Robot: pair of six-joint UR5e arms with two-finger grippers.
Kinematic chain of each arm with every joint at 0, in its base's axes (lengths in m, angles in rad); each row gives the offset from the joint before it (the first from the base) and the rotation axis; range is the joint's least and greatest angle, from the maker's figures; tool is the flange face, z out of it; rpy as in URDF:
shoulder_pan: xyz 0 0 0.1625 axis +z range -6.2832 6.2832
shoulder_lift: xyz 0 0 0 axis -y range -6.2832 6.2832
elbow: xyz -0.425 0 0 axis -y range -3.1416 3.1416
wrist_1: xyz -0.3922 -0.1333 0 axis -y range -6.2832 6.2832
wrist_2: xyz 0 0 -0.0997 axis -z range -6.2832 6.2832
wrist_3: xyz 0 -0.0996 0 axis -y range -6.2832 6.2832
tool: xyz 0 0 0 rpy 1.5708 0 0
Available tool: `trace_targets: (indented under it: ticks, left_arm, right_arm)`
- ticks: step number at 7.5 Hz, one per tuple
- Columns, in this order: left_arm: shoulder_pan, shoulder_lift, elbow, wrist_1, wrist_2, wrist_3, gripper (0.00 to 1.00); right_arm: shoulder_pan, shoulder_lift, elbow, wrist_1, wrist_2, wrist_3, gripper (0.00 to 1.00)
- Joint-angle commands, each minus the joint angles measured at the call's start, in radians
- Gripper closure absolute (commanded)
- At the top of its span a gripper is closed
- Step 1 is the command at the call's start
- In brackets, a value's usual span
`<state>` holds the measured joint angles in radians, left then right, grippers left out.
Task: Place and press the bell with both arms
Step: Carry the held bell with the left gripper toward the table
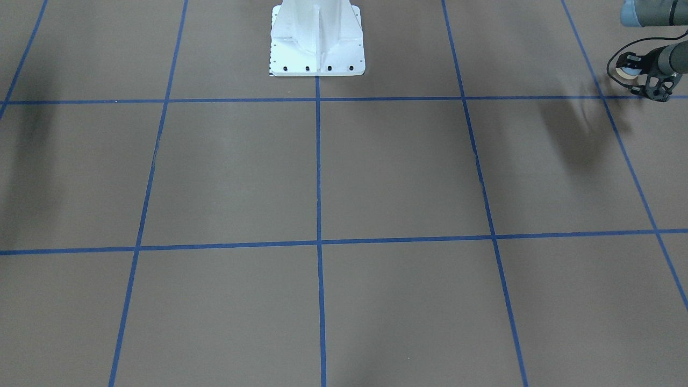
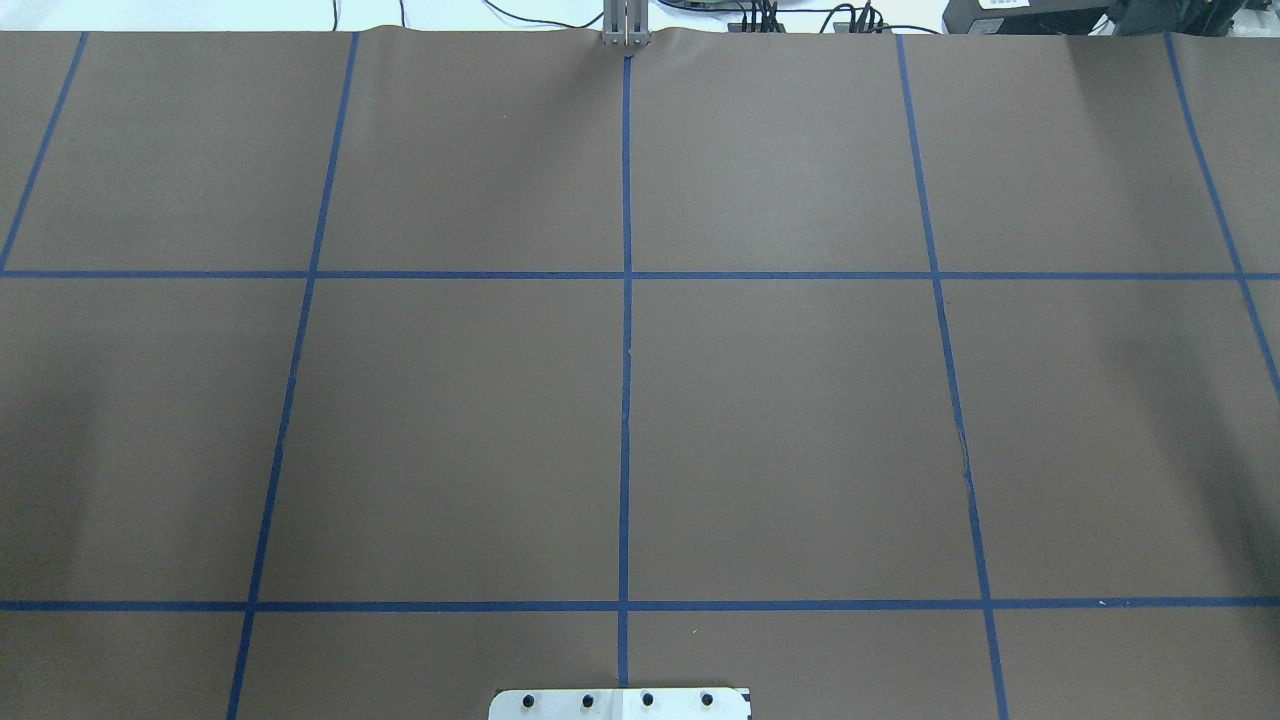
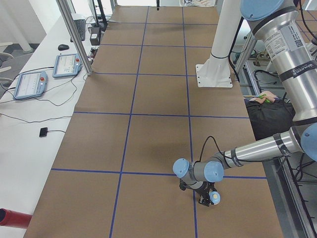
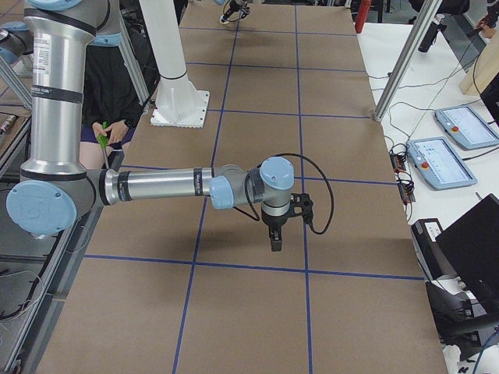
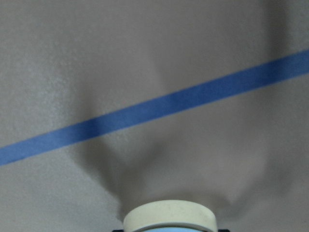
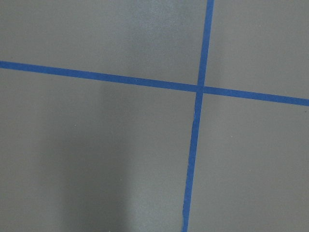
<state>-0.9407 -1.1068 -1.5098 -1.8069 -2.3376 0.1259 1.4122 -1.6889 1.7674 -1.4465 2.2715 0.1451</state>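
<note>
My left gripper [image 1: 634, 73] is at the table's end on my left side and is shut on the bell [image 1: 626, 71], which stands upright in the fingers with the cream base ring facing down. The exterior left view shows the same gripper [image 3: 206, 197] low over the brown table with the bell [image 3: 216, 197] in it. The left wrist view shows only the bell's cream ring [image 5: 169, 217] at the bottom edge, below a blue tape line. My right gripper [image 4: 276, 240] points down over the table. It is open. The right wrist view shows only table and tape.
The white bolted pedestal [image 1: 317, 48] stands at the robot's edge of the table [image 2: 620, 703]. Blue tape lines grid the brown table. Teach pendants [image 3: 29, 84] and cables lie on the white side bench. An aluminium post [image 3: 74, 34] stands by it. A person [image 4: 109, 101] sits behind the robot.
</note>
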Motion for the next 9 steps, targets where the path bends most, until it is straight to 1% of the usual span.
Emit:
trace_targets:
  ticks: [1, 2, 4, 5, 6, 7, 8, 9]
  left_arm:
    - [0.000, 0.008, -0.004, -0.043, -0.002, 0.003, 0.83]
    - [-0.003, 0.010, -0.026, -0.043, -0.002, 0.000, 0.83]
    - [-0.013, 0.016, -0.107, -0.034, -0.003, -0.006, 0.83]
    - [-0.013, 0.016, -0.143, -0.028, -0.014, -0.018, 0.83]
    - [-0.013, 0.013, -0.179, -0.014, -0.046, -0.052, 0.83]
    - [-0.013, -0.001, -0.225, 0.015, -0.049, -0.077, 0.83]
    - [-0.012, -0.016, -0.298, 0.087, -0.051, -0.107, 0.83]
    - [-0.013, -0.054, -0.372, 0.180, -0.051, -0.129, 0.83]
  right_arm:
    - [0.001, 0.000, 0.001, 0.000, 0.000, 0.001, 0.00]
    - [0.001, 0.000, 0.003, 0.000, 0.000, 0.001, 0.00]
    - [0.001, 0.000, 0.001, 0.000, -0.001, 0.001, 0.00]
    - [0.001, 0.000, 0.001, 0.000, -0.001, 0.001, 0.00]
    - [0.001, 0.000, 0.001, 0.000, -0.001, 0.002, 0.00]
    - [0.001, 0.000, 0.001, 0.000, -0.001, 0.002, 0.00]
    - [0.001, 0.000, 0.001, 0.000, -0.001, 0.002, 0.00]
    - [0.001, 0.000, 0.000, 0.000, -0.001, 0.002, 0.00]
